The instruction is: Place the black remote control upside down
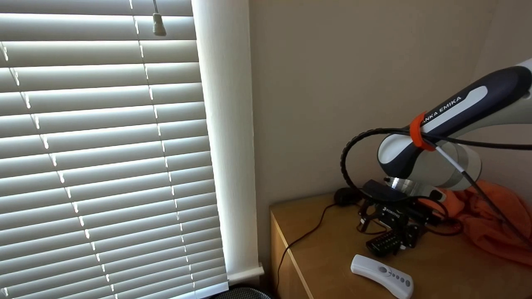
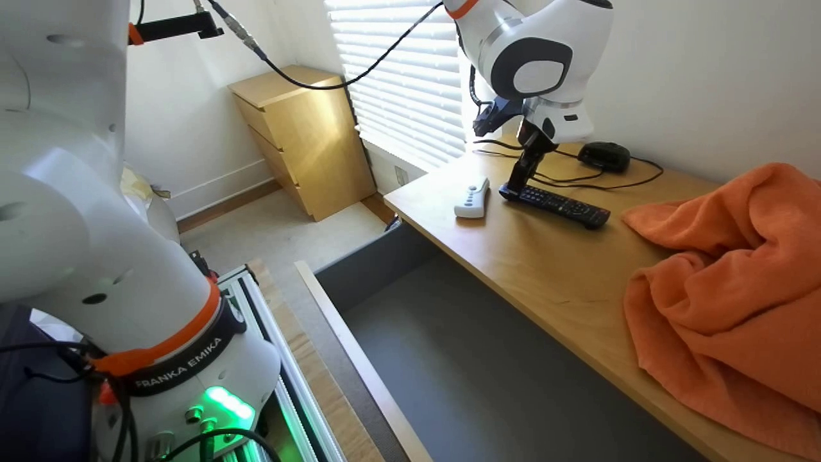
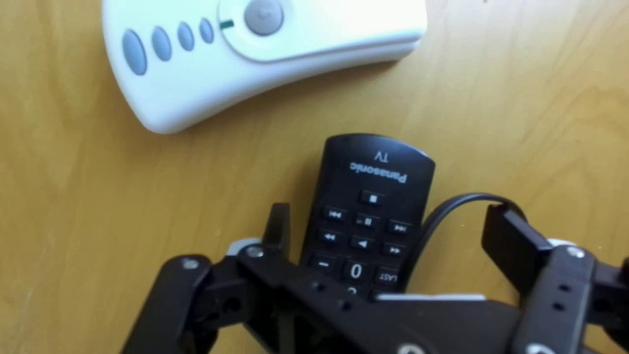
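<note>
Our gripper (image 3: 393,228) spread near the white remote (image 3: 275,54)

The black remote control (image 3: 368,196) lies buttons up on the worktop (image 2: 558,269), just beside the white remote; we see the gripper's 2 jaws well apart, holding nothing.

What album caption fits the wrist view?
Open black gripper straddling a slim black plastic Panasonic remote, a curved white plastic remote nearby.
</note>
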